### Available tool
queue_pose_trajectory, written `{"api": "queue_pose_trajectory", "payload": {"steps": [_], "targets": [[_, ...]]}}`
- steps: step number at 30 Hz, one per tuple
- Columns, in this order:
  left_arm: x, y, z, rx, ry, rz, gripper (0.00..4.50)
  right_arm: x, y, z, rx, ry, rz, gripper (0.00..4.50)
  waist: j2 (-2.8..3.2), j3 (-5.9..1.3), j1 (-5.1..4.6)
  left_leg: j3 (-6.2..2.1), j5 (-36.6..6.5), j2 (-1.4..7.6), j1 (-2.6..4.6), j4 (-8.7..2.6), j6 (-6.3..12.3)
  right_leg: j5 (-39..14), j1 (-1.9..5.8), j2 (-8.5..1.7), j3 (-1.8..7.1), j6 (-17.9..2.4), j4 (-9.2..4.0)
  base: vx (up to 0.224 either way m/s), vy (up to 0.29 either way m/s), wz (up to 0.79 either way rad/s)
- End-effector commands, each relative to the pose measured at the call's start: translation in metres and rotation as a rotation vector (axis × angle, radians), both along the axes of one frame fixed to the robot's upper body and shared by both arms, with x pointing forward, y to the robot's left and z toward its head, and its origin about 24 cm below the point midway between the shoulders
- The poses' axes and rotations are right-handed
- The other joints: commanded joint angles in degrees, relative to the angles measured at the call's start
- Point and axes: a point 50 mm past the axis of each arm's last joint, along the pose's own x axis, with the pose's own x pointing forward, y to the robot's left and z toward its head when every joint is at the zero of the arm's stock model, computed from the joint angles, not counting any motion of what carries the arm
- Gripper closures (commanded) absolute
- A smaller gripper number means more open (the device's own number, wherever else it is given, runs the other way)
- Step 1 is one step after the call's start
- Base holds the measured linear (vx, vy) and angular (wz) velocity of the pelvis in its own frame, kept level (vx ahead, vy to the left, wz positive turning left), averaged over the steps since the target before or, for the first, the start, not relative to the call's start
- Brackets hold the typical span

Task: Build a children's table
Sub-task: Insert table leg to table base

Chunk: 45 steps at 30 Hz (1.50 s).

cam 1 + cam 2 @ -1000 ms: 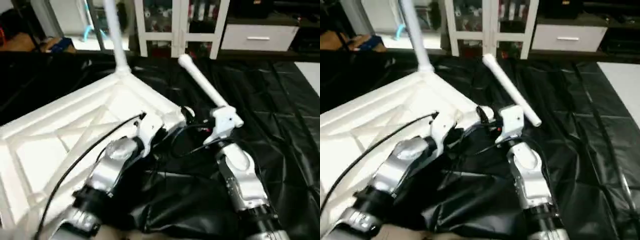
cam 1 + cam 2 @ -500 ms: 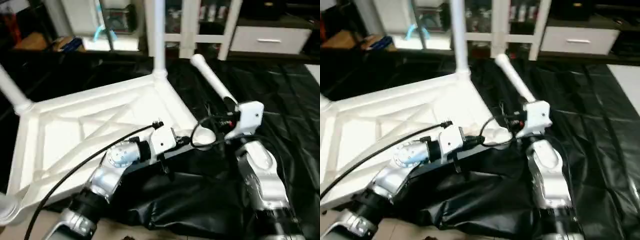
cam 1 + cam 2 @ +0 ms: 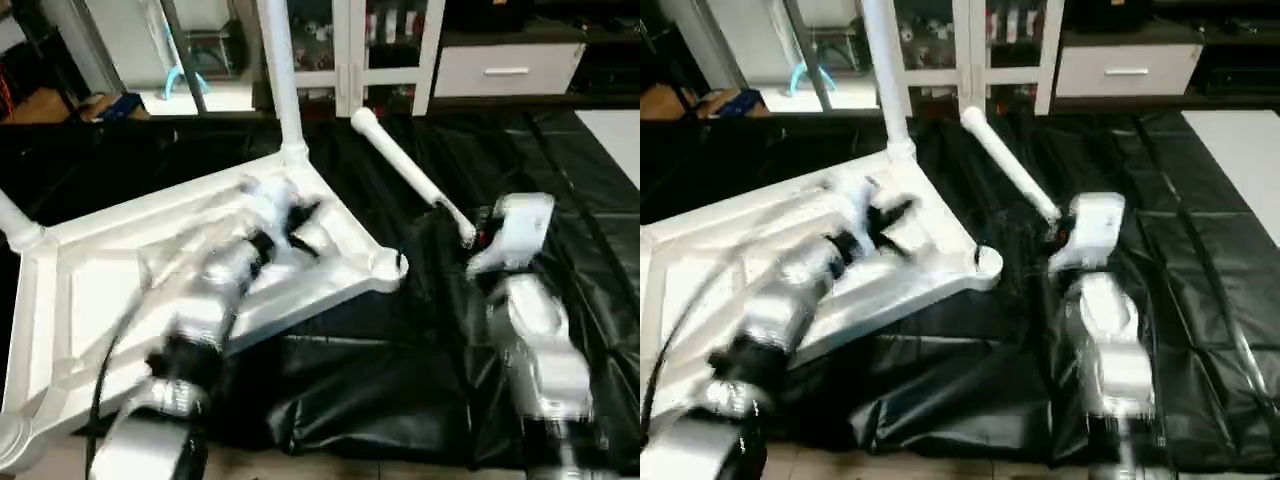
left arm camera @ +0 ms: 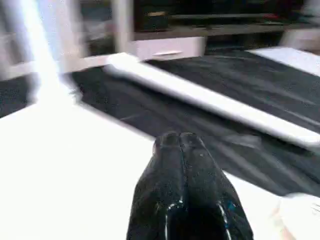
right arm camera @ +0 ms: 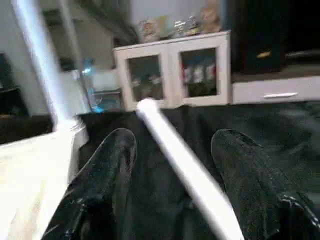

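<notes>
The white plastic square table top [image 3: 120, 270] lies ribbed side up on black sheeting [image 3: 560, 150], exposing its corner sockets. Left claw [image 4: 181, 142] is closed, empty, above it. Right claw [image 5: 172, 145], fingers apart, straddles the loose white tapered tube leg [image 3: 410, 180] (ungripped, presumably for the empty near socket [image 3: 388, 264]).

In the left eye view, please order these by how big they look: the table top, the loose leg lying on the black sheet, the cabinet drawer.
1. Table top, clearly largest.
2. Loose leg.
3. Cabinet drawer; it stands farther away, so its true size is uncertain.
</notes>
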Motion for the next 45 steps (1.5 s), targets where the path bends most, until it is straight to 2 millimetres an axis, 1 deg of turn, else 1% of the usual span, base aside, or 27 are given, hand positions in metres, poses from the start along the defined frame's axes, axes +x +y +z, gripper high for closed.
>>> {"api": "queue_pose_trajectory", "payload": {"steps": [1, 10, 16, 18, 21, 22, 23, 24, 25, 26, 27, 29, 30, 31, 32, 33, 34, 35, 36, 38, 39, 40, 41, 42, 43, 44, 45], "targets": [[0.002, 0.004, 0.001, -0.045, 0.026, 0.027, 4.5, -0.001, 0.005, 0.007, 0.003, -0.011, 0.052, 1.77, -0.23, -3.64, 0.48, -0.64, -3.18, 0.85, 1.39, -4.17, 4.81, 11.36, 2.73, -1.63, 0.75, -15.39, -4.07, 0.0, 0.0, 0.0], [-0.011, 0.004, 0.019, -0.101, -0.029, 0.038, 4.5, -0.003, 0.012, 0.008, 0.052, 0.023, 0.137, 1.77, -0.79, -3.96, 2.06, -0.68, 1.6, 1.28, 1.05, -3.88, 7.83, 15.34, 2.81, -1.92, 0.56, -16.32, -3.53, 0.0, 0.0, 0.0], [-0.028, 0.004, 0.009, -0.04, -0.041, 0.173, 4.5, -0.017, 0.015, -0.005, 0.009, 0.097, 0.173, 1.77, -0.56, -3.88, 2.92, -0.61, 1.27, 1.37, 1.24, -3.93, 6.57, 11.51, 2.49, -1.61, 0.63, -14.38, -3.85, 0.0, 0.0, 0.0], [-0.029, 0.0, 0.009, -0.048, -0.048, 0.177, 4.5, -0.02, 0.015, -0.006, 0.027, 0.104, 0.192, 1.77, -1.67, -3.82, 3.02, -0.54, 0.12, 1.4, 1.15, -4.19, 5.75, 10.15, 2.5, -1.58, 0.74, -13.86, -4.1, 0.0, 0.0, 0.0], [-0.037, -0.008, 0.021, -0.088, -0.135, 0.123, 4.5, -0.025, 0.015, -0.01, 0.067, 0.136, 0.188, 1.77, -1.94, -3.72, 3.35, -0.61, -0.63, 1.59, 1.06, -4.47, 5.42, 7.43, 2.48, -1.86, 0.94, -13.68, -4.08, 0.0, 0.0, 0.0], [-0.038, -0.009, 0.023, -0.093, -0.144, 0.117, 4.5, -0.025, 0.015, -0.01, 0.066, 0.141, 0.187, 1.77, -1.39, -3.95, 3.33, 0.51, -1.28, 2.26, 2.7, -3.88, 2.56, 6.0, 1.18, -1.01, 2.09, -12.77, -4.53, 0.0, 0.0, 0.0], [-0.041, -0.011, 0.022, -0.063, -0.156, 0.099, 4.5, -0.025, 0.014, -0.012, 0.063, 0.151, 0.186, 1.77, -2.03, -3.81, 3.27, 1.83, -4.33, 2.45, 4.2, -3.55, -1.8, 3.25, 0.02, 0.65, 3.01, -11.76, -5.09, 0.0, 0.0, 0.0], [-0.042, -0.012, 0.022, -0.056, -0.157, 0.097, 4.5, -0.026, 0.014, -0.013, 0.062, 0.153, 0.187, 1.77, -2.39, -3.12, 3.63, 2.4, -11.08, 1.84, 4.86, -4.45, -7.45, -2.05, 0.1, 2.33, 3.1, -10.23, -5.1, 0.003, -0.005, -0.3], [-0.044, -0.013, 0.021, -0.034, -0.159, 0.09, 4.5, -0.026, 0.014, -0.013, 0.056, 0.16, 0.192, 1.77, -3.0, -2.31, 3.5, 3.0, -19.13, 1.61, 6.86, -4.94, -9.65, -9.37, -0.71, 3.37, 3.38, -8.9, -5.75, -0.002, -0.007, -0.56], [-0.044, -0.013, 0.021, -0.035, -0.157, 0.087, 4.5, -0.026, 0.013, -0.012, 0.054, 0.16, 0.193, 1.77, -3.34, -1.56, 3.03, 3.34, -23.61, 1.39, 7.8, -4.99, -9.92, -14.62, -1.33, 3.95, 3.4, -8.4, -6.5, -0.002, -0.007, -0.56], [-0.044, -0.013, 0.021, -0.035, -0.156, 0.087, 4.5, -0.026, 0.013, -0.012, 0.053, 0.16, 0.193, 1.77, -3.74, -1.06, 2.52, 3.35, -30.18, 1.23, 10.41, -5.27, -9.28, -22.35, -2.13, 4.39, 3.26, -8.38, -7.28, 0.007, 0.0, -0.61], [-0.045, -0.015, 0.022, -0.032, -0.158, 0.085, 4.5, -0.025, 0.011, -0.01, 0.051, 0.16, 0.192, 1.77, -4.17, -0.43, 1.66, 2.67, -34.09, 1.21, 11.86, -6.41, -7.63, -25.07, -1.57, 4.57, 2.85, -8.86, -7.39, 0.046, 0.004, -0.72], [-0.045, -0.015, 0.023, -0.025, -0.164, 0.086, 4.5, -0.025, 0.009, -0.009, 0.05, 0.162, 0.191, 1.77, -4.66, -0.4, 1.26, 1.75, -32.36, 1.05, 9.57, -7.44, -5.61, -22.39, 1.04, 2.98, 2.53, -9.01, -6.71, 0.082, 0.012, -0.9], [-0.045, -0.015, 0.023, -0.023, -0.165, 0.086, 4.5, -0.024, 0.008, -0.008, 0.05, 0.162, 0.191, 1.77, -4.05, -0.83, 1.19, 1.79, -29.92, 0.65, 8.64, -7.73, -5.1, -21.17, 2.62, 2.43, 3.13, -9.32, -6.85, 0.108, 0.047, -0.83], [-0.045, -0.014, 0.022, -0.019, -0.165, 0.089, 4.5, -0.023, 0.003, -0.005, 0.023, 0.158, 0.194, 1.77, -4.83, -1.85, 1.51, 0.77, -17.14, -1.83, 1.84, -6.75, -0.83, -17.88, 9.0, 0.86, 3.85, -6.91, -7.34, 0.108, 0.047, -0.83], [-0.046, -0.014, 0.021, -0.022, -0.158, 0.092, 4.5, -0.023, 0.001, -0.003, 0.011, 0.156, 0.194, 1.77, -4.82, -3.04, 0.75, 0.57, -12.35, -2.75, 3.76, -5.81, 1.83, -15.95, 8.68, 0.41, 4.58, -9.96, -8.12, 0.118, 0.041, -0.3], [-0.048, -0.013, 0.019, -0.018, -0.151, 0.095, 4.5, -0.023, -0.002, -0.002, 0.002, 0.153, 0.193, 1.77, -5.43, -3.64, 0.35, 0.17, -6.91, -4.0, 2.46, -4.69, 5.03, -9.11, 10.64, 1.07, 5.15, -14.26, -7.96, 0.151, -0.003, 0.07], [-0.049, -0.011, 0.017, -0.01, -0.151, 0.101, 4.5, -0.023, -0.004, 0.0, -0.005, 0.147, 0.196, 1.77, -5.41, -3.85, 0.59, 0.07, -5.4, -4.54, 2.12, -4.17, 6.33, -5.89, 11.27, 1.16, 5.61, -16.36, -7.9, 0.151, -0.003, 0.07], [-0.049, -0.011, 0.016, -0.007, -0.15, 0.103, 4.5, -0.023, -0.004, 0.001, -0.008, 0.145, 0.197, 1.77, -6.02, -4.08, 0.67, -0.52, -2.42, -5.23, 0.28, -2.88, 8.66, 1.41, 13.15, 1.28, 6.59, -19.74, -7.47, 0.175, 0.001, 0.06], [-0.051, -0.007, 0.013, 0.0, -0.141, 0.119, 4.5, -0.024, -0.007, 0.001, -0.025, 0.147, 0.199, 1.77, -3.78, -4.04, 0.86, -1.74, 5.1, -3.48, 1.64, -3.92, 10.83, 10.63, 11.41, 2.92, 4.72, -19.84, -5.7, 0.145, 0.031, 0.1], [-0.053, -0.002, 0.011, 0.004, -0.138, 0.142, 4.5, -0.024, -0.009, 0.001, -0.033, 0.151, 0.205, 1.77, -2.53, -4.1, -0.64, -4.23, 13.29, -0.55, 8.51, -4.83, 14.68, 10.46, 5.75, 4.63, 0.92, -15.96, -2.65, 0.193, -0.012, 0.11], [-0.055, 0.001, 0.01, 0.006, -0.133, 0.16, 4.5, -0.024, -0.01, 0.001, -0.035, 0.156, 0.212, 1.77, -4.42, -3.98, -2.17, -6.33, 16.7, 1.51, 12.06, -4.43, 19.91, 7.2, 2.26, 4.15, -0.11, -13.66, -1.58, 0.231, -0.068, 0.08], [-0.056, 0.002, 0.01, 0.006, -0.131, 0.166, 4.5, -0.025, -0.011, 0.0, -0.034, 0.157, 0.215, 1.77, -3.79, -5.07, -3.41, -11.62, 24.57, 7.05, 19.1, -3.88, 29.0, -4.7, -5.4, 0.77, -1.03, -6.79, 2.37, 0.231, -0.068, 0.08], [-0.057, 0.004, 0.01, 0.005, -0.131, 0.177, 4.5, -0.024, -0.011, 0.001, -0.042, 0.16, 0.219, 1.77, -4.73, -4.62, -3.0, -12.72, 30.56, 8.53, 18.48, -3.95, 32.88, -6.68, -7.92, -2.19, -0.08, -0.27, 4.3, 0.157, -0.098, -0.03], [-0.058, 0.005, 0.01, 0.004, -0.13, 0.185, 4.5, -0.022, -0.011, 0.001, -0.046, 0.161, 0.231, 1.77, -5.44, -4.18, -2.48, -11.36, 28.47, 6.13, 16.81, -3.77, 30.98, -2.98, -7.62, -2.74, 0.5, -0.45, 3.39, 0.037, -0.123, -0.13], [-0.059, 0.007, 0.011, 0.005, -0.128, 0.192, 4.5, -0.021, -0.011, 0.003, -0.047, 0.159, 0.248, 1.77, -7.34, -3.93, -1.92, -8.43, 22.4, 1.39, 14.56, -2.65, 26.39, 2.92, -5.32, -2.85, 1.16, -2.87, 0.0, 0.037, -0.123, -0.13], [-0.061, 0.008, 0.012, -0.001, -0.135, 0.196, 4.5, -0.018, -0.01, 0.005, -0.064, 0.156, 0.272, 1.77, -11.21, -5.1, 2.64, -1.56, -6.01, -10.07, 2.04, 6.44, 16.61, 11.02, 10.64, -6.3, 11.54, -19.26, -4.59, 0.072, -0.051, 0.17]]}}
